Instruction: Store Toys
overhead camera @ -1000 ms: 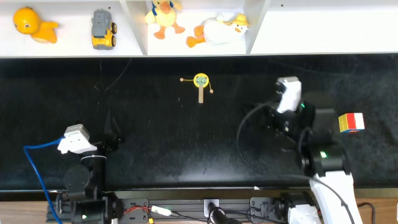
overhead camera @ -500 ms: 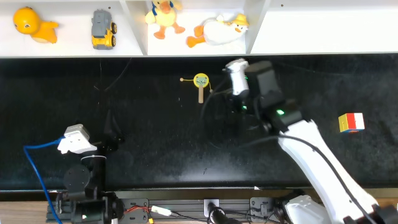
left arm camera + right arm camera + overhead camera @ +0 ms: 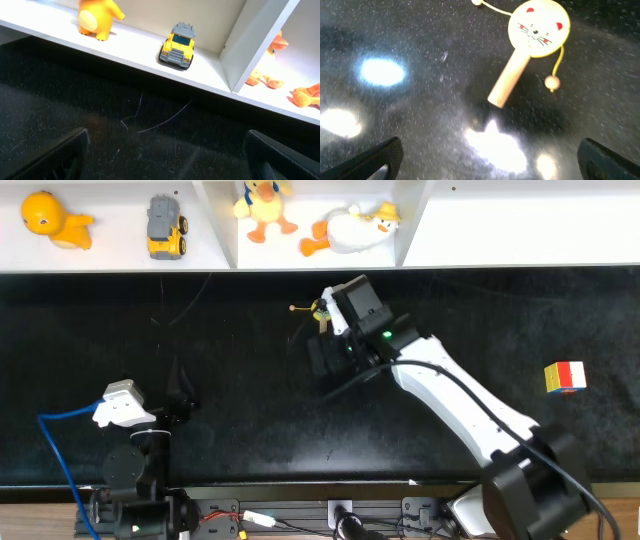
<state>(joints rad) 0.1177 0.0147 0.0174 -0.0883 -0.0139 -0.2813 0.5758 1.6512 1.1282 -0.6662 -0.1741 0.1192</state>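
Near the upper middle of the top view, the right arm reaches in from the lower right across the black tabletop (image 3: 250, 415), and its wrist covers part of the rattle drum (image 3: 320, 310). The right wrist view shows that toy lying flat on the tabletop: a round yellow head with a cat face at upper right, a pale wooden handle running down toward the centre, and two small beads on strings, one on either side of the head. The right pincer (image 3: 490, 150) is spread wide, its two dark fingers (image 3: 382, 157) at the lower corners of the frame. The rattle drum sits ahead of them and touches neither.

At the far right of the top view, a colour cube (image 3: 565, 377) rests on the tabletop, well apart from the arm.

Along the top edge runs a white shelf (image 3: 120, 265) with dividers. Its left bay holds an orange duck (image 3: 55, 220) and a yellow truck (image 3: 165, 227). The middle bay holds a yellow plush duck (image 3: 265, 205) beside a white plush duck (image 3: 350, 228).

At lower left of the top view stands the left arm. Its left pincer (image 3: 165, 150) is spread too, over bare tabletop, facing the shelf bay with the orange duck and the yellow truck.
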